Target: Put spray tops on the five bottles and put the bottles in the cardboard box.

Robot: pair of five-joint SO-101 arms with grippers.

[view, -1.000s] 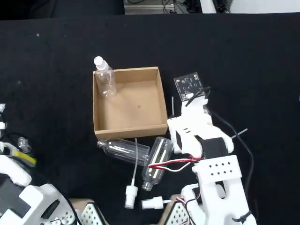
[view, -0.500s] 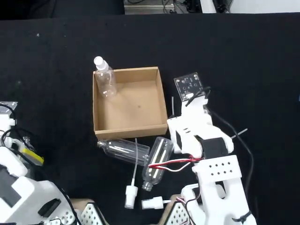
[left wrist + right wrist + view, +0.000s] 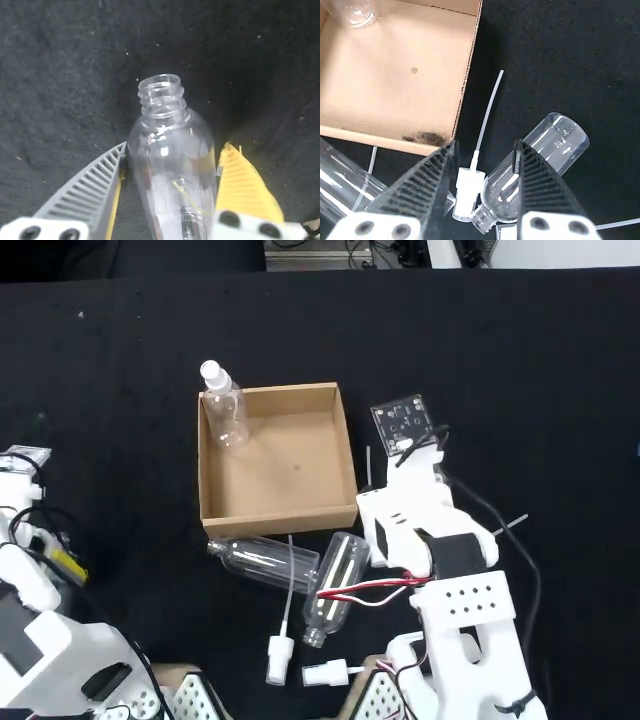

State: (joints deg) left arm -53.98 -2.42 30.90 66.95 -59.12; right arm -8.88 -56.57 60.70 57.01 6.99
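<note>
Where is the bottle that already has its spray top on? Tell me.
In the high view, the capped bottle sits inside the cardboard box, in its far left corner. Its white spray top shows just past the rim.

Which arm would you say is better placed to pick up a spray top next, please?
Right. The right claw is open over a spray top beside the cardboard box, so it likely needs little travel; the left claw is part open around an uncapped bottle.
</note>
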